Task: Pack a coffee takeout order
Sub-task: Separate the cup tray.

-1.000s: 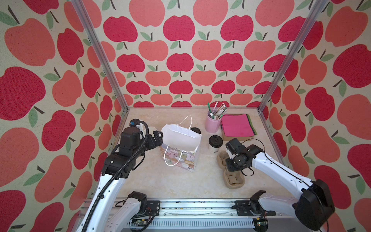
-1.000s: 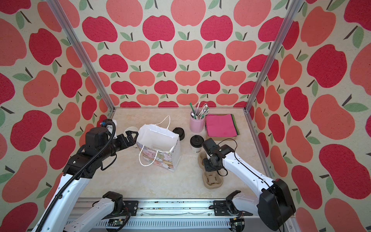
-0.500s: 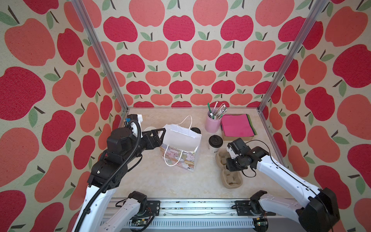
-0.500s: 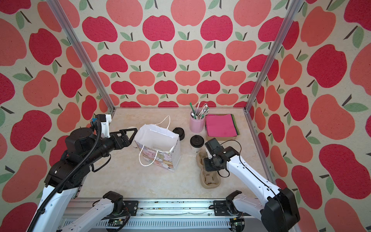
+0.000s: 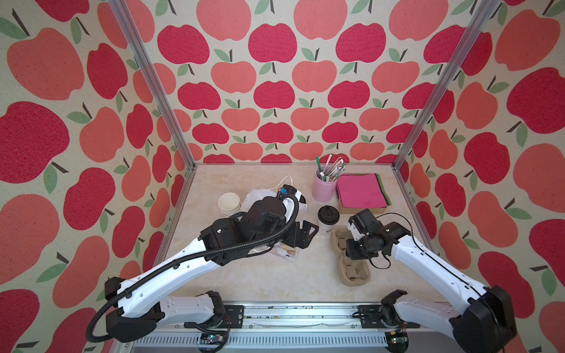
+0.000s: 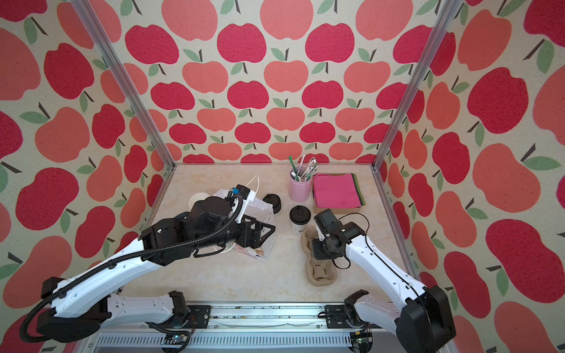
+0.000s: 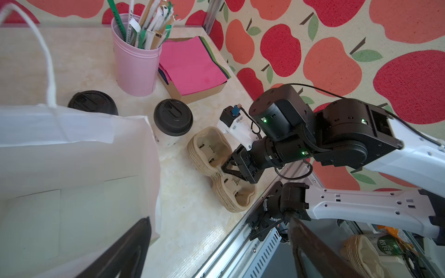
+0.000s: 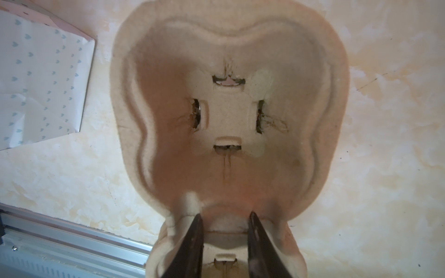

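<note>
Cup (image 5: 328, 217): light, squashy paper; hold its sides gently, near the top.
Left claw (image 5: 302, 233): wide open, empty.
Right claw (image 8: 225, 214): pinching cup tray (image 8: 228, 115) middle.

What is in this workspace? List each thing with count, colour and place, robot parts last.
paper bag: one, white, left of centre, open
lidded cup: one, white with black lid, right of bag
spare lid: at least one, black, between bag and holder
lidless cups: one stack, white, left of bag
holder: one, pink, back, full of straws
napkins: one pile, magenta on top, back right
cup carriers: stack, tan, front right
left end effector: open, above bag
right end effector: closed on cup carriers
</note>
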`<state>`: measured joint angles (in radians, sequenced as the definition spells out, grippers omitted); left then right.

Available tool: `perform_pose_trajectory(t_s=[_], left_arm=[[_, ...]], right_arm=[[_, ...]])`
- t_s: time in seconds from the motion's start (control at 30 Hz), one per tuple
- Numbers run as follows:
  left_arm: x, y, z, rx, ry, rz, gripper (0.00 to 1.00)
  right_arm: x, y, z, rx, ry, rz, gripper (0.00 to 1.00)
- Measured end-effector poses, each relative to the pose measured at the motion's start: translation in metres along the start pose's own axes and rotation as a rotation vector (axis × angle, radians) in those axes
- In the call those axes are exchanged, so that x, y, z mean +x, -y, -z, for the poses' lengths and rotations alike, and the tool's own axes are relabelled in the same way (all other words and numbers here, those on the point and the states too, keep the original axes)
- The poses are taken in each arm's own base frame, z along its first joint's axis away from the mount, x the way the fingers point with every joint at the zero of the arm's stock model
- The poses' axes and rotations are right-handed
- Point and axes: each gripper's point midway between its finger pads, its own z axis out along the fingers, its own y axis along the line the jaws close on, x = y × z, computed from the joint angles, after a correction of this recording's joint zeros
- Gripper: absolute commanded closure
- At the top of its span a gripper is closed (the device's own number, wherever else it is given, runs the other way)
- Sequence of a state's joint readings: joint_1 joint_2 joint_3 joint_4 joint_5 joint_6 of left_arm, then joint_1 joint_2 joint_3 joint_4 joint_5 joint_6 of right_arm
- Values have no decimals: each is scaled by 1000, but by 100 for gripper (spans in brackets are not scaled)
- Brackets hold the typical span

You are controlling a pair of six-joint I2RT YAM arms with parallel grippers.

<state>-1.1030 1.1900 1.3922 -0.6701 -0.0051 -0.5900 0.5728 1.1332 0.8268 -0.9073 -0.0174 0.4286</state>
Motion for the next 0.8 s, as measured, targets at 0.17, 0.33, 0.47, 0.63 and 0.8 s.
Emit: perform_pose_trajectory(t_s=[0.17,0.33,0.47,0.63,0.8], left_arm=[[24,18,-42,-4,-90,34,11],[44,24,-78,-9,-157,89,11],[47,32,-96,18,-167,145,12],[58,33,-128,20,-199,217,18],[69,16,-156,0,-235,321,23]], right_arm=[[2,3,-2,4,-6,-12,73],[6,7,-2,6,-7,-36,73],[6,9,0,5,2,-54,73],[9,11,0,6,5,-76,73],[11,14,2,3,17,-91,73]])
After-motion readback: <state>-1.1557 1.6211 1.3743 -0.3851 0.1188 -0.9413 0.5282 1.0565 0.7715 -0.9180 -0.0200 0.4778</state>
